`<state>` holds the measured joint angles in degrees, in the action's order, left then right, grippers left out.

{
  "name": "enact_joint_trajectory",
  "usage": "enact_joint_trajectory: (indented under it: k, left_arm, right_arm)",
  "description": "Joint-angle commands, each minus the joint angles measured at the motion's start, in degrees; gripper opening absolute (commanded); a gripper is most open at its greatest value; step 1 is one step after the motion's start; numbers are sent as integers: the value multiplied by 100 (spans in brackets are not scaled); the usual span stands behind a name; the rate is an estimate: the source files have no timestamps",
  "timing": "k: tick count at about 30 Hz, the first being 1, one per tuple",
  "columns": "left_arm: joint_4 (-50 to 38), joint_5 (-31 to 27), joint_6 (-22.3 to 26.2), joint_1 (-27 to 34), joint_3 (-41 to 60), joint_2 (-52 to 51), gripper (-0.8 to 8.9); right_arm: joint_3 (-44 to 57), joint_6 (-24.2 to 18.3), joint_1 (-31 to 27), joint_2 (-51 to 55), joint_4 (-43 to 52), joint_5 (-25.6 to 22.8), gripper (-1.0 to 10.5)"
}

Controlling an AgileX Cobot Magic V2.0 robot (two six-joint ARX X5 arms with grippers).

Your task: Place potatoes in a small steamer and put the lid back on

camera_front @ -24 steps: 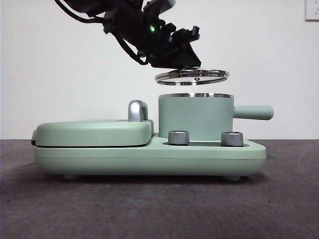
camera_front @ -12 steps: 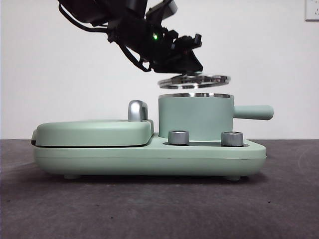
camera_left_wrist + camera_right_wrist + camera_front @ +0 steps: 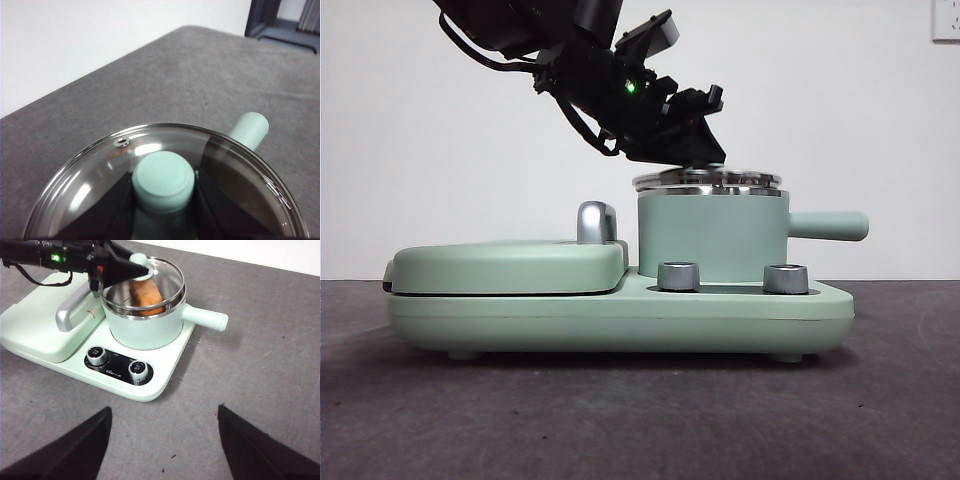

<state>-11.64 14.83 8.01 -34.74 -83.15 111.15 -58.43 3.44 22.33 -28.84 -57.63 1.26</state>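
Note:
The small steamer point(image 3: 712, 236) is a mint-green pot with a side handle, standing on a mint-green appliance base point(image 3: 620, 315). The glass lid point(image 3: 708, 180) lies on the pot's steel rim, slightly tilted. My left gripper point(image 3: 695, 140) is shut on the lid's mint-green knob point(image 3: 163, 180); it also shows in the right wrist view point(image 3: 131, 266). The orange-brown potato point(image 3: 146, 294) lies inside the pot point(image 3: 145, 315), seen through the glass lid point(image 3: 155, 277). My right gripper point(image 3: 162, 440) is open and empty, held high above the table in front of the appliance.
A flat mint-green griddle cover point(image 3: 505, 265) with a steel handle point(image 3: 596, 222) takes up the appliance's left half. Two steel dials point(image 3: 679, 276) point(image 3: 785, 278) sit on the front. The pot's handle point(image 3: 828, 225) sticks out to the right. Grey table point(image 3: 260, 365) lies around.
My left gripper has lowered the lid from well above the pot down onto its rim. The pot and the appliance have not moved.

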Motion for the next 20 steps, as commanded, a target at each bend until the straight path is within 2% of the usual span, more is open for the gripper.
enact_joint_trajectory:
  k: [1,7,20]
  left_arm:
    - [-125,57,94,-59,-188,87,14]
    - [-125,245,94,-59,-188,90,14]
    - [-122,262,181,-81,-188,269,14]
  right_arm:
    - [-37,24,13,-13,37,-26,329]
    - [-37,24,13,-13,37,-26,329]
    - [-37,26,13,-13,35,-26,329]
